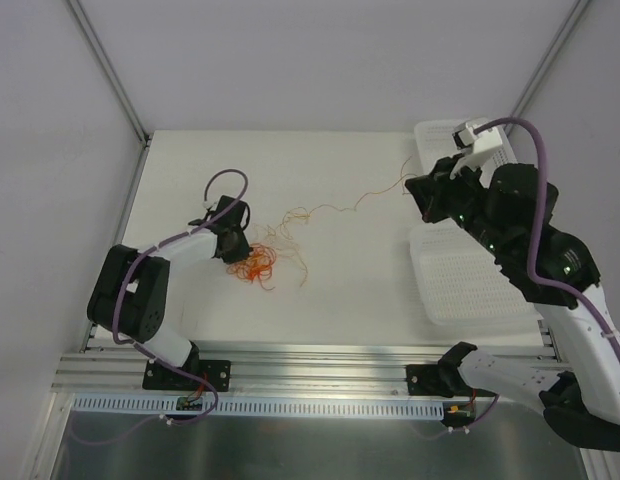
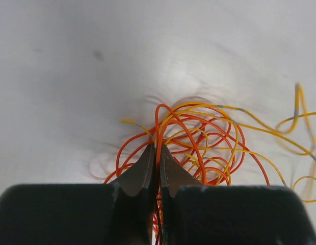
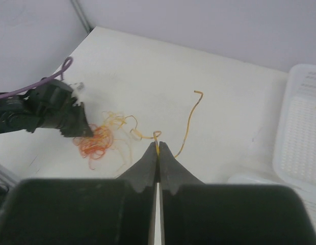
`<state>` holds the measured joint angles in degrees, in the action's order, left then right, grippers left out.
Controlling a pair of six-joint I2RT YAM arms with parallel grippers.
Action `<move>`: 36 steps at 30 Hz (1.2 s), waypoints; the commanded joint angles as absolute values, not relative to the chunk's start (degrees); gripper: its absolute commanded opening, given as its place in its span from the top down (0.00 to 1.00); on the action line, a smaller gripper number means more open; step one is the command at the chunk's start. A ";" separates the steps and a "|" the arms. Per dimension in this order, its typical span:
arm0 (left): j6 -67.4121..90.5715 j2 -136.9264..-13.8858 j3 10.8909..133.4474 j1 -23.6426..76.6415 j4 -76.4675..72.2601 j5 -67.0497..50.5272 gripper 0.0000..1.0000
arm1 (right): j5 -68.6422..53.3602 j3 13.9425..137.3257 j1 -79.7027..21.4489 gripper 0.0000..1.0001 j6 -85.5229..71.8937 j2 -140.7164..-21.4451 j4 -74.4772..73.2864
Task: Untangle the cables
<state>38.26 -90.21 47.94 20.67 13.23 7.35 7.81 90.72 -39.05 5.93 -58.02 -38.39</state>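
Top external view: the cables (image 1: 258, 262) are seen as a curly pile on the white surface (image 1: 340, 300), left of the middle.
Pile edges: bare surface is left all around the pile, and the far edge is well apart from it.
Left pincer (image 1: 242, 247): pressed together on red-orange loops at the pile's left side.
Right pincer (image 1: 424, 208): held above the surface, clamped on one pale yellow-orange strand that is stretched out from the pile.
White tray (image 1: 470, 290): set at the right edge, under the right arm.
Open room: a wide bare patch is seen between pile and tray.
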 commanded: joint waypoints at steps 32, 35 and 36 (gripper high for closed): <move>34.29 -76.12 46.05 -0.38 20.65 -9.05 0.41 | 9.34 86.31 -38.06 0.99 8.00 -53.08 -38.15; 30.68 -73.22 47.28 4.38 20.57 -9.67 0.12 | 4.51 87.18 -38.14 1.00 6.95 -55.54 -37.36; 28.93 -72.43 47.63 6.92 20.48 -10.54 0.08 | 3.44 87.62 -38.06 0.99 6.77 -56.16 -37.27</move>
